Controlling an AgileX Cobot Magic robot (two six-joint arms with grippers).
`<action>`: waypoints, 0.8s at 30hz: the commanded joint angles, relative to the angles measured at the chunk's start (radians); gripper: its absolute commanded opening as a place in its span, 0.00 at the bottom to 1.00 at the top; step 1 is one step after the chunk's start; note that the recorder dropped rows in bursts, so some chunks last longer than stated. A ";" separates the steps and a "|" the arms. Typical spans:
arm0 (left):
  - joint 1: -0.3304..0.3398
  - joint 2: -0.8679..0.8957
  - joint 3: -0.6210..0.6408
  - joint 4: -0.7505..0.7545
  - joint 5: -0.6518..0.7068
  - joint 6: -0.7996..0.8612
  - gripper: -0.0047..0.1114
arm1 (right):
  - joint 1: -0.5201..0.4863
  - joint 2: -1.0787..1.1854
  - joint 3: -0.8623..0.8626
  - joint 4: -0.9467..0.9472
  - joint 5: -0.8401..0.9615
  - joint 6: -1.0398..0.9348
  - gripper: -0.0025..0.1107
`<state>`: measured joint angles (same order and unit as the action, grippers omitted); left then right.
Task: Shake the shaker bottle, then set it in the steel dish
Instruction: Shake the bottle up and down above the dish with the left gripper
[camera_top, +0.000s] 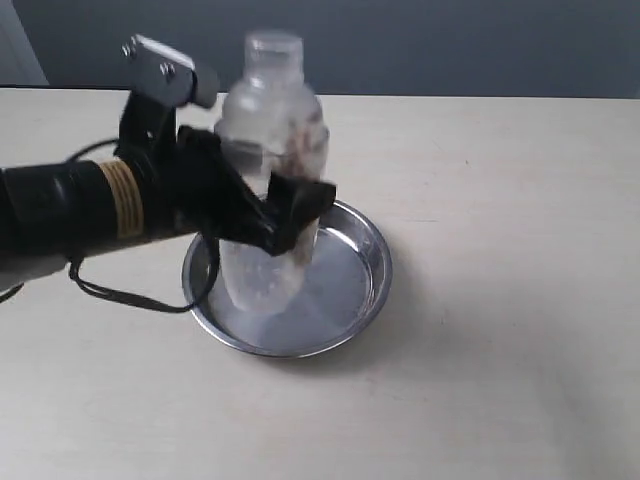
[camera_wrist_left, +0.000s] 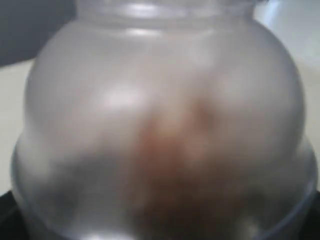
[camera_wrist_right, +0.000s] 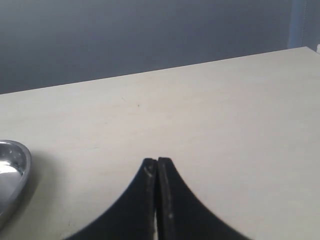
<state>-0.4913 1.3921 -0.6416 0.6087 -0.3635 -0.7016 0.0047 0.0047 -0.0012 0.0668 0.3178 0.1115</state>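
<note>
While the shaker bottle (camera_top: 272, 130) stands upright between the black fingers (camera_top: 300, 205) of the left gripper (camera_top: 268, 215), those fingers are clamped across its clear body at about mid-height. The near finger crosses the front of the wall and the far one is hidden behind it. Above the fingers rise the frosted dome and the small round cap; below them the lower body reaches down over the steel dish (camera_top: 378, 268). The bottle's outline is blurred, so I cannot tell whether its base touches the flat floor of the dish or hangs just above it. A brownish smear shows through the plastic near the fingers, and in the left wrist view the dome fills nearly the whole picture with the same brown haze low in its middle. The dish lies directly under the fingers on the pale table (camera_top: 500, 320), and a thin black cable (camera_top: 130, 298) droops from the arm just beside its rim. Well apart from the bottle, the right gripper (camera_wrist_right: 157, 167) has its two fingertips pressed together with nothing between them, above bare tabletop, and the dish's shiny rim shows off to one side of them.
</note>
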 joint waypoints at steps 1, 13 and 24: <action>-0.011 -0.135 -0.146 -0.013 -0.020 0.025 0.04 | -0.005 -0.005 0.001 -0.001 -0.012 -0.004 0.01; -0.026 0.064 -0.016 -0.065 0.069 0.022 0.04 | -0.005 -0.005 0.001 -0.001 -0.012 -0.004 0.01; -0.030 0.025 -0.007 -0.137 0.024 0.068 0.04 | -0.005 -0.005 0.001 -0.001 -0.012 -0.004 0.01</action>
<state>-0.5169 1.2696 -0.7795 0.5265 -0.3853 -0.6152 0.0047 0.0047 -0.0012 0.0668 0.3178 0.1115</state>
